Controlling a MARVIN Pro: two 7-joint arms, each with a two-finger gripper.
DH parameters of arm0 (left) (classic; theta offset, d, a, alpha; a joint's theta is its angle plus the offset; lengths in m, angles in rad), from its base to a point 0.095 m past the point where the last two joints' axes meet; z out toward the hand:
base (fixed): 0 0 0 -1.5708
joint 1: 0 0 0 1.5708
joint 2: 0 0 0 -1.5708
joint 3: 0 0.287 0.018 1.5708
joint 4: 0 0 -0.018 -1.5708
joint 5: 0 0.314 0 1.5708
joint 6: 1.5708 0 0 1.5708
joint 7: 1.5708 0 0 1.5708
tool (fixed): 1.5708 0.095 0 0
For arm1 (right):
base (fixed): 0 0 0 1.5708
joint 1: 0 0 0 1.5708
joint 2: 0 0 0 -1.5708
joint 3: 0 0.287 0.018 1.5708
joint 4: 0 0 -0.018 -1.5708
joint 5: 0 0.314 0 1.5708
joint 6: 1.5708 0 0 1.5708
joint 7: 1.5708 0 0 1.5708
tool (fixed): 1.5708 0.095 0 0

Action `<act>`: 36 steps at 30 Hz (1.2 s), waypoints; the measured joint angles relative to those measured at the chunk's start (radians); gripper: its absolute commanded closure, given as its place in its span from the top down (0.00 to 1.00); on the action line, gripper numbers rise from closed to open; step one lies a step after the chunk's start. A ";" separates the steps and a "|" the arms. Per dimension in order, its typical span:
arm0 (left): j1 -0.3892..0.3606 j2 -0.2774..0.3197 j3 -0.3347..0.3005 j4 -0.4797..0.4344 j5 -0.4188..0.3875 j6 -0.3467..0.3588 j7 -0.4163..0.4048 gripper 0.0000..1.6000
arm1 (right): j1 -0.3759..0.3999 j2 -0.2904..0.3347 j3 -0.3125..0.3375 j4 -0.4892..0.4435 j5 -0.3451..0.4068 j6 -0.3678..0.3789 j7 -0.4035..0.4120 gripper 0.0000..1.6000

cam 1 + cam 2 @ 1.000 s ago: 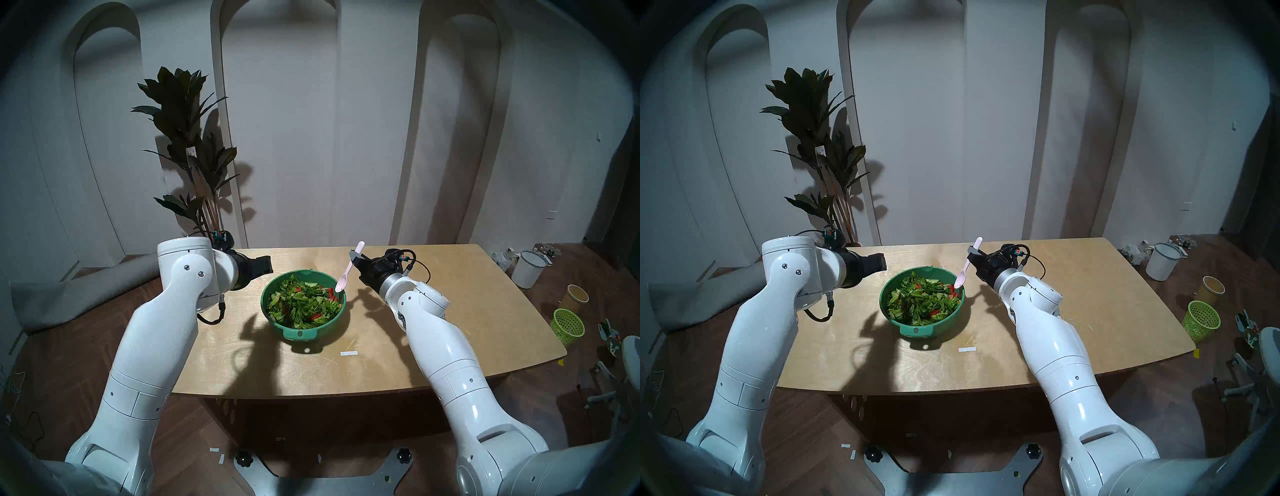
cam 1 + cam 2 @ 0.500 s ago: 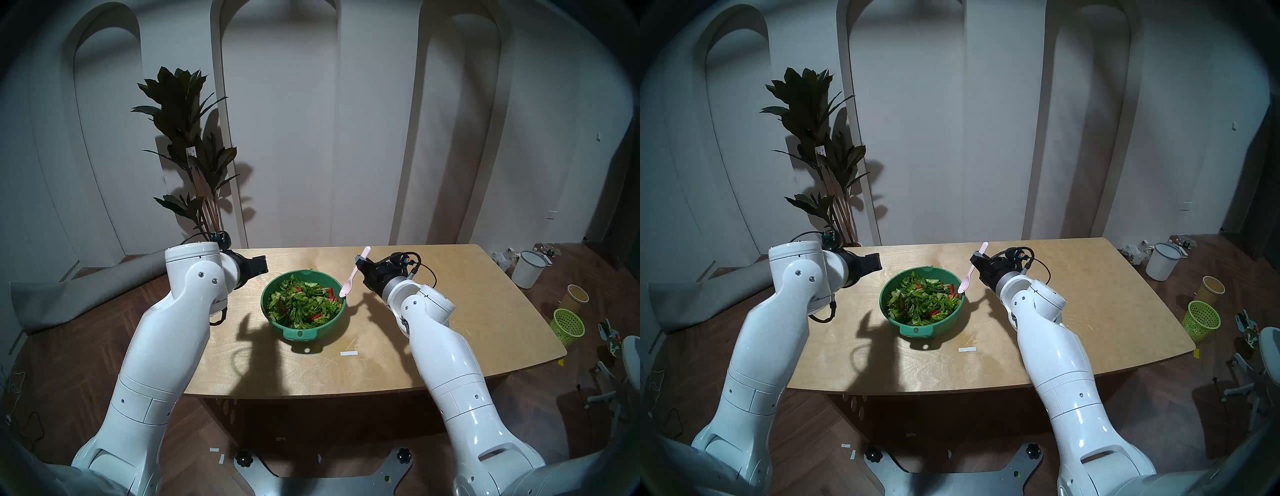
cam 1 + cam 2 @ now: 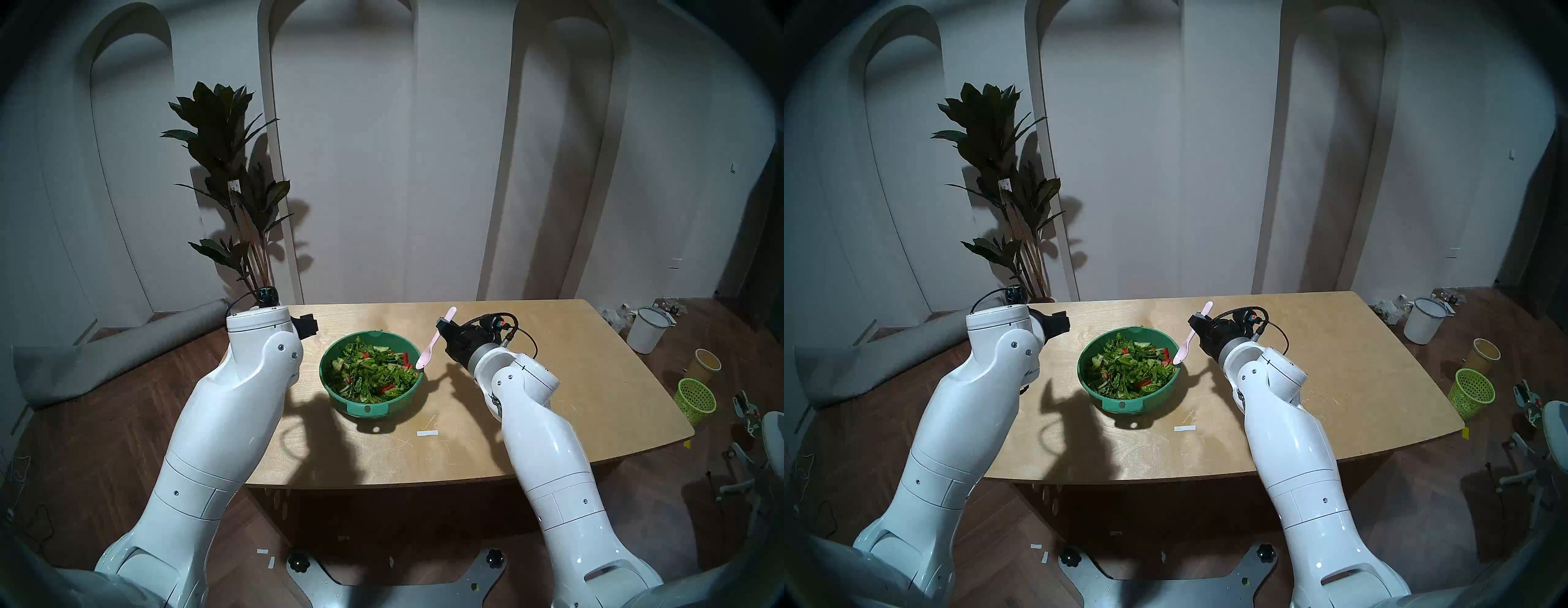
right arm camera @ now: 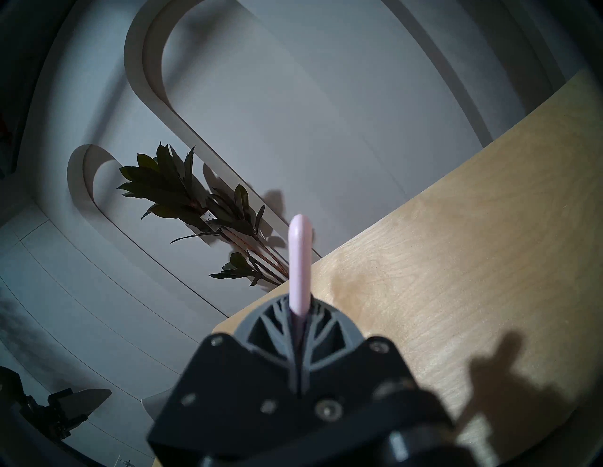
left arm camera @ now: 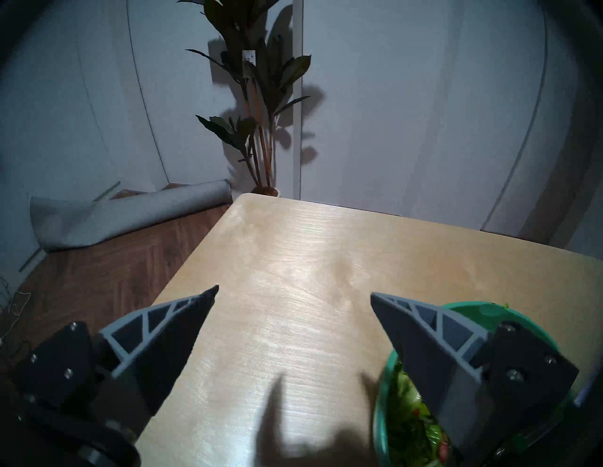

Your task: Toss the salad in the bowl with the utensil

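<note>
The teal-green bowl (image 3: 399, 401) stands mid-table, tab handle toward me, filled with the salad (image 3: 369, 373) of chopped leaves, cucumber and red pieces. My right gripper (image 3: 443, 327) is shut on the handle of the pale pink spoon (image 3: 433, 340). The spoon is tilted, and its scoop hangs at the bowl's right rim, just above the salad. In the right wrist view the handle (image 4: 298, 261) sticks up out of the shut gripper (image 4: 298, 314). My left gripper (image 3: 309, 327) is open and empty, left of the bowl. The left wrist view shows it (image 5: 293, 293) above bare table, with the bowl (image 5: 463, 308) by its right finger.
The wooden table (image 3: 551, 382) has a small white strip (image 3: 427, 433) in front of the bowl. A potted plant (image 3: 231, 170) stands behind the table's far left corner. On the floor are a rolled grey mat (image 3: 106, 356) on the left and a white bucket (image 3: 647, 329) and lime mesh basket (image 3: 695, 399) on the right.
My right gripper has drawn the spoon a little toward me at the bowl's right rim. My left elbow has swung inward, and the left gripper has drawn back from the bowl.
</note>
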 measured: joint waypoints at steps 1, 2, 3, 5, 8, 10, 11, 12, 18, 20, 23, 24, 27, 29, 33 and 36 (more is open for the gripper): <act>-0.003 0.009 -0.009 0.007 -0.003 -0.001 -0.017 1.00 | 0.000 -0.001 0.000 0.000 0.001 -0.001 -0.002 0.00; -0.006 0.016 -0.016 0.012 -0.007 -0.001 -0.030 1.00 | 0.000 -0.002 0.000 0.001 0.002 -0.002 -0.003 0.00; -0.014 0.033 -0.032 0.022 -0.021 -0.001 -0.057 1.00 | 0.001 -0.003 0.000 0.002 0.003 -0.004 -0.003 0.00; -0.022 0.053 -0.052 0.034 -0.043 0.000 -0.093 1.00 | 0.002 -0.004 -0.001 0.003 0.005 -0.006 -0.002 0.00; -0.038 0.096 -0.093 0.056 -0.098 0.012 -0.165 1.00 | 0.003 -0.006 -0.002 0.007 0.009 -0.009 0.001 0.00; -0.044 0.116 -0.111 0.065 -0.124 0.019 -0.198 1.00 | 0.004 -0.007 -0.002 0.009 0.011 -0.011 0.003 0.00; -0.046 0.123 -0.116 0.068 -0.133 0.021 -0.210 1.00 | 0.004 -0.008 -0.002 0.011 0.012 -0.012 0.003 0.00; -0.051 0.138 -0.123 0.076 -0.146 0.025 -0.232 1.00 | 0.005 -0.009 -0.002 0.013 0.013 -0.014 0.005 0.00; -0.063 0.198 -0.127 0.113 -0.156 0.008 -0.329 1.00 | 0.009 -0.011 -0.004 0.025 0.017 -0.025 0.015 0.00; -0.064 0.222 -0.113 0.125 -0.138 -0.024 -0.369 1.00 | 0.011 -0.011 -0.008 0.032 0.018 -0.031 0.023 0.00; -0.064 0.243 -0.096 0.136 -0.116 -0.060 -0.411 1.00 | 0.013 -0.011 -0.014 0.042 0.018 -0.040 0.036 0.00; -0.064 0.254 -0.087 0.141 -0.103 -0.080 -0.439 1.00 | 0.015 -0.010 -0.019 0.049 0.018 -0.046 0.045 0.00; -0.063 0.276 -0.071 0.148 -0.077 -0.122 -0.493 1.00 | 0.021 -0.007 -0.031 0.073 0.008 -0.061 0.062 0.00; -0.062 0.283 -0.067 0.151 -0.068 -0.136 -0.512 1.00 | 0.023 -0.005 -0.035 0.083 0.002 -0.067 0.068 0.00; -0.061 0.304 -0.056 0.156 -0.044 -0.177 -0.559 1.00 | 0.029 0.008 -0.045 0.109 -0.019 -0.088 0.089 0.00; -0.060 0.313 -0.055 0.159 -0.033 -0.192 -0.575 1.00 | 0.034 0.019 -0.048 0.118 -0.029 -0.104 0.111 0.00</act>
